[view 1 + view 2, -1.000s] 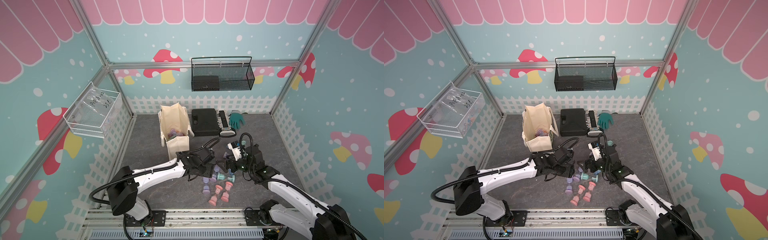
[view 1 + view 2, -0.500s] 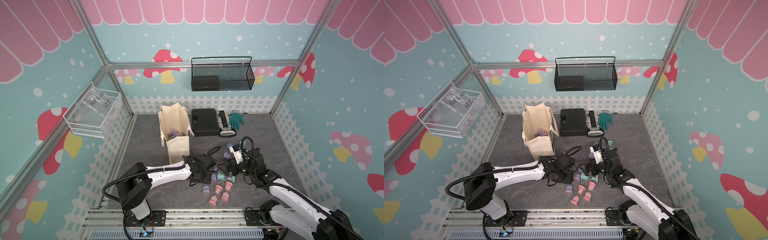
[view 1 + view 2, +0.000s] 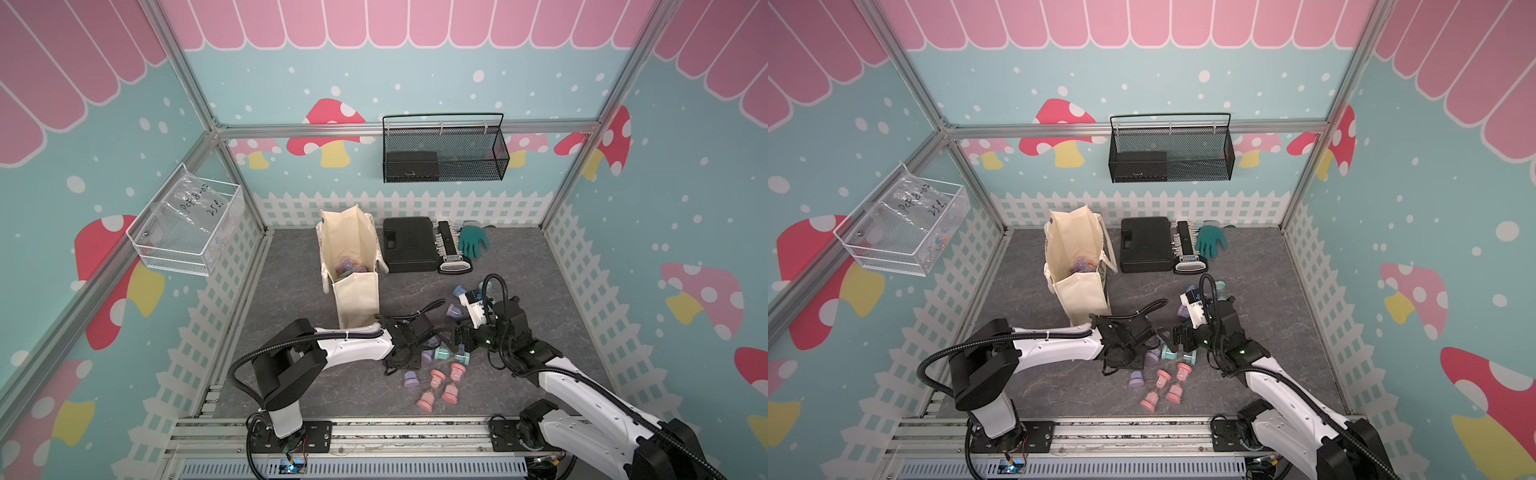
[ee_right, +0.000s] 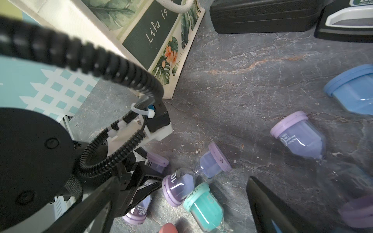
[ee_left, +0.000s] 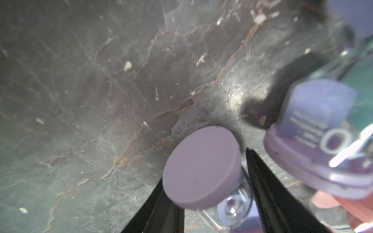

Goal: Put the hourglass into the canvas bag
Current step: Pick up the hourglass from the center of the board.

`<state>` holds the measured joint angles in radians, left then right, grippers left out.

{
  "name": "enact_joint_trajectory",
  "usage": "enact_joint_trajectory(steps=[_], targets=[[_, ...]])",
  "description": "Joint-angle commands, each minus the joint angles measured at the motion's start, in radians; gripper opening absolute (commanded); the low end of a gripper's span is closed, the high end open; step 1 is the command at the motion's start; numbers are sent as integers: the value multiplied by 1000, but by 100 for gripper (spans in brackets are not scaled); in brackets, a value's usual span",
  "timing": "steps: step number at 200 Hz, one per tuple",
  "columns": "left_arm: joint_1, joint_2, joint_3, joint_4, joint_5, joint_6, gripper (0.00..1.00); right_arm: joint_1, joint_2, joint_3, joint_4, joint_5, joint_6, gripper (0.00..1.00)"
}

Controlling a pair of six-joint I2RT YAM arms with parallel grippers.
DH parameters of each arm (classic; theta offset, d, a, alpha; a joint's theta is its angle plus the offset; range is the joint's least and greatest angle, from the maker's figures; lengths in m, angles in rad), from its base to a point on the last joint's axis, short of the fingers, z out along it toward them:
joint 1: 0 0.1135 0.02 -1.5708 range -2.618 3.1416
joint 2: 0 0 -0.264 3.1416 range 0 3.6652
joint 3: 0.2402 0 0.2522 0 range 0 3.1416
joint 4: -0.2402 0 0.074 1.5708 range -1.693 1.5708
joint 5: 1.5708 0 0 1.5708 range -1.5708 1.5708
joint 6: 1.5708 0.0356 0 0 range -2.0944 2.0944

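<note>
Two robot arms work a scatter of toy hourglasses on the grey floor [image 3: 540,291]. The left gripper [image 3: 406,358] reaches in low, its black fingers [image 5: 268,191] set on either side of a purple hourglass [image 5: 201,167] that lies on its side with one end cap facing the wrist camera. The fingers flank the narrow glass behind that cap, probably the easiest place to take hold, but the views do not show whether they are pinching it. Just beside it the right gripper [image 3: 459,338] hangs with jaws wide apart and holds nothing, poised over a teal hourglass [image 4: 203,207], seemingly lined up for its own pick. The two grippers sit close together, so either lift risks a bump. The bag [image 3: 357,299] stands upright with its mouth open near the left arm's elbow, and several hourglasses show inside it. The purple hourglass lies on the floor near the foot of the bag, not in it. Pink hourglasses [image 3: 436,386] lie nearer the camera, and a black case [image 3: 409,245] rests by the back fence. The carry will likely need height to clear the bag's tall rim.
</note>
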<state>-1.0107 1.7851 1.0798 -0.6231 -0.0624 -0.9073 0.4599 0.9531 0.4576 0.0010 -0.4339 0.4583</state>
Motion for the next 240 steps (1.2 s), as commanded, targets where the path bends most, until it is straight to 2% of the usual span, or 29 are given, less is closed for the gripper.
enact_joint_trajectory(steps=[1, 101, 184, 217, 240], targets=[[-7, 45, 9, 5, -52, -50, 52, 3, -1, -12, 12, 10, 0, 100], [-7, 15, 4, 2, -126, -62, 38, 3, 21, 4, 20, 4, -15, 99], [0, -95, -32, 10, -216, -26, 35, 3, 4, 2, 42, -44, -36, 99], [4, -156, -37, 13, -252, 20, 35, 3, -9, 0, 75, -95, -52, 100], [17, -205, -32, 14, -236, 64, 34, 3, -20, 16, 80, -113, -56, 100]])
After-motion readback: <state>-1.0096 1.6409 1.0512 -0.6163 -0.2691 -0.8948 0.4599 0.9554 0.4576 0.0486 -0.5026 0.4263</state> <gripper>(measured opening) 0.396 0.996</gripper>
